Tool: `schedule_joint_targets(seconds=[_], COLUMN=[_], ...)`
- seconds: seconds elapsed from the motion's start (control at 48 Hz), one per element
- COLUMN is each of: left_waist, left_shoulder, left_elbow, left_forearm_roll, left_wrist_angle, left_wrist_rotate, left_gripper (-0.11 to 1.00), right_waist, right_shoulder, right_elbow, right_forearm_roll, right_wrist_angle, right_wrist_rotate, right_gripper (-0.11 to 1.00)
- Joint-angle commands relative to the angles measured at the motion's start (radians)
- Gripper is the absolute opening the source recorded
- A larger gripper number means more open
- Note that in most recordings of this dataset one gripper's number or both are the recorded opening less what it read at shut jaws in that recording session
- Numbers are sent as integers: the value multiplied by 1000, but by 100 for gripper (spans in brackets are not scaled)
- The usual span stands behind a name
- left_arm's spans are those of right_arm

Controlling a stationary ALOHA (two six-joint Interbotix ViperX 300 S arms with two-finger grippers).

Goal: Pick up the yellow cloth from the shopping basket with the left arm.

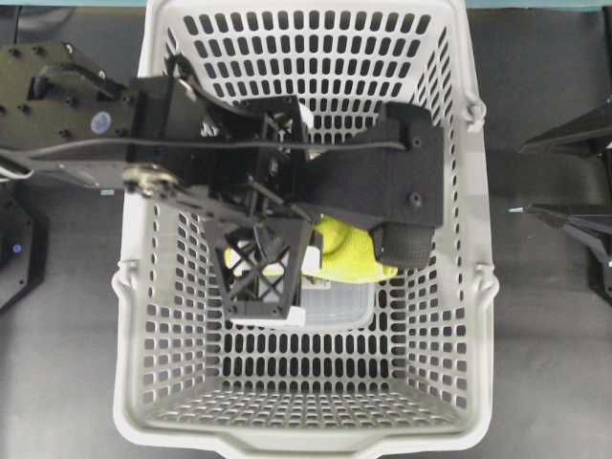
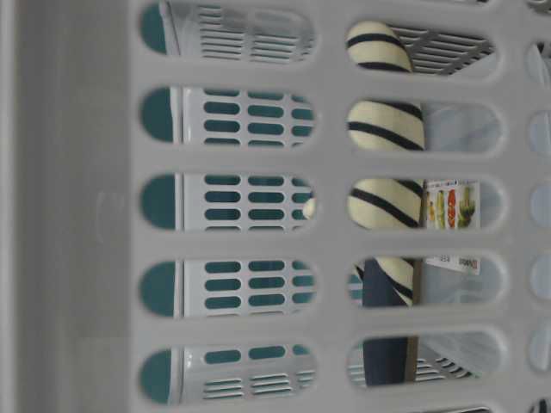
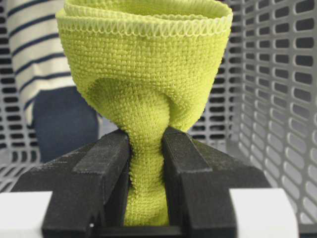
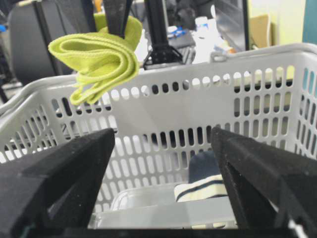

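My left gripper (image 3: 147, 141) is shut on the yellow cloth (image 3: 143, 64), with a bunched fold pinched between its black jaws. In the overhead view the left arm reaches over the light-grey shopping basket (image 1: 478, 287), and the cloth (image 1: 352, 253) shows beside the lattice fingers (image 1: 260, 273). In the right wrist view the cloth (image 4: 101, 54) hangs folded from the left gripper (image 4: 118, 25), above the basket rim (image 4: 163, 74). My right gripper (image 1: 521, 179) is open and empty outside the basket's right side, its fingers (image 4: 59, 173) spread wide.
A cream-and-navy striped slipper (image 3: 34, 54) lies in the basket and also shows in the right wrist view (image 4: 203, 188) and the table-level view (image 2: 383, 125). A clear plastic container (image 1: 337, 306) sits on the basket floor. A printed packet (image 2: 452, 206) stands by the slipper.
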Motion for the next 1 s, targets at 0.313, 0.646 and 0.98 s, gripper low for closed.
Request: schedule_joint_targets(seconds=[0.313,0.646,0.98], left_waist=[15,23,25], left_shoulder=[-15,-15,-14], left_elbow=[-23,-23,-26], left_forearm_roll=[3,2,3], left_wrist_angle=[-2,5,11], left_wrist_rotate=[3,3,3], left_gripper=[18,18,18], right_waist=[-2,-2,-3], right_shoulder=[5,0,-15], right_elbow=[-6,-6,-5], right_forearm_roll=[2,3,3], right_wrist_angle=[8,12,12], right_wrist_rotate=[0,0,-2], right_gripper=[76,76,76])
